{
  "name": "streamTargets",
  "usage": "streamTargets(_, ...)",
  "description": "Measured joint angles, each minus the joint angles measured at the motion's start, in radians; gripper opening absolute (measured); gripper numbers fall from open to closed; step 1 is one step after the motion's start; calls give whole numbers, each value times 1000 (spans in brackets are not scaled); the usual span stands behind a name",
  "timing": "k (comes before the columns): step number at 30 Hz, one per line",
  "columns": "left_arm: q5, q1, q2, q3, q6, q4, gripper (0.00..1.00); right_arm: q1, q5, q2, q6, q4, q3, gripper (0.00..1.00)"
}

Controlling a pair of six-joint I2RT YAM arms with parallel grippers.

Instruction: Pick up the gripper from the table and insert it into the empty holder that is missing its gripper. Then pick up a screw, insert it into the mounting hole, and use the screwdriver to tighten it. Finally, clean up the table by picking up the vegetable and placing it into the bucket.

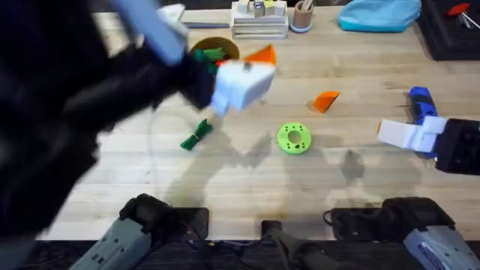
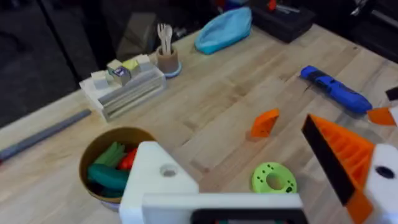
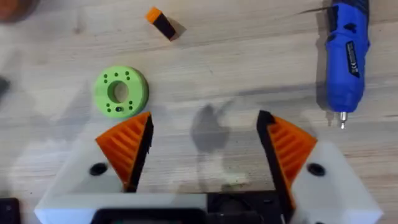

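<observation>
Right gripper (image 3: pixel 202 155) open and empty; it should close squarely on the orange gripper wedge (image 1: pixel 325 100); left fingers are open and empty.

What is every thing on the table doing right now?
Orange wedge: lying loose on the table, not fitted.
Left tool: open, empty, one side plain white with no orange pad.
Right tool: open, empty, both orange pads on.
Blue screwdriver: lying flat, untouched.
Green bundle: lying on the table, outside the pot.
Pot: upright, toy vegetables inside.
Green disc: lying flat.
</observation>
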Motion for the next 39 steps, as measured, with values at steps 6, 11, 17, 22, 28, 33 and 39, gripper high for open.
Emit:
streamTargets(6,1,0,-335,-265,15,81,991,0,0,0,0,0,0,991)
streamTargets(11,7,0,-544,-477,2,131,991,0,0,0,0,0,0,991)
streamTargets(17,31,0,-719,-674,-54,221,991,0,0,0,0,0,0,991)
streamTargets(22,59,0,-743,-789,-70,367,991,0,0,0,0,0,0,991)
streamTargets(28,88,0,-743,-869,-76,396,991,0,0,0,0,0,0,991)
streamTargets(33,94,0,-743,-868,-77,390,991,0,0,0,0,0,0,991)
streamTargets(39,102,0,-743,-868,-77,390,991,0,0,0,0,0,0,991)
